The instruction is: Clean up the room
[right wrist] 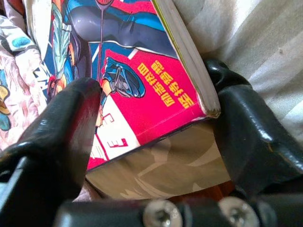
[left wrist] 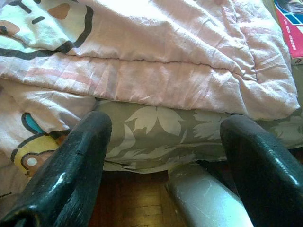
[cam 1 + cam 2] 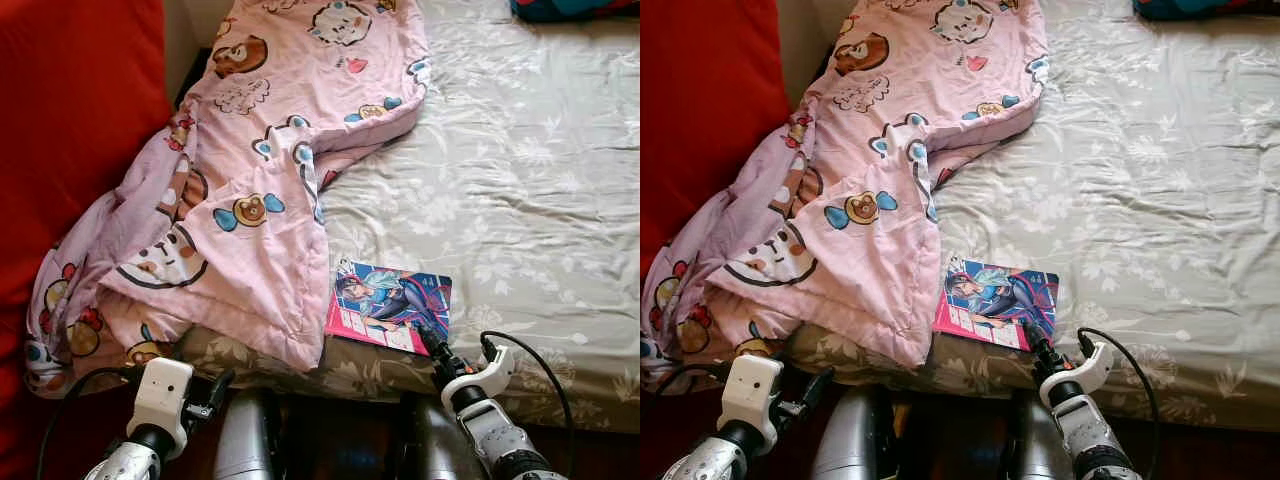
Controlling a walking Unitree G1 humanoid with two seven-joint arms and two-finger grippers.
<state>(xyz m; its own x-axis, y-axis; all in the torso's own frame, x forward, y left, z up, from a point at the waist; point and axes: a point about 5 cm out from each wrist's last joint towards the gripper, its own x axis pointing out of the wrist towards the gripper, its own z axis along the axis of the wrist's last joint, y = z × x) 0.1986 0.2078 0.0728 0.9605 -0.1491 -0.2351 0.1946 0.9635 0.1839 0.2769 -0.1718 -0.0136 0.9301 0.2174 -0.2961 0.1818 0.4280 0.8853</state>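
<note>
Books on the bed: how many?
1. The book lies at the near edge of the bed, beside the pink blanket, with the right pincer open around its corner. The blanket may hide more.

I see the bed: a pink quilt at 10 o'clock, a comic at 6.

Book on bed, right of quilt
</note>
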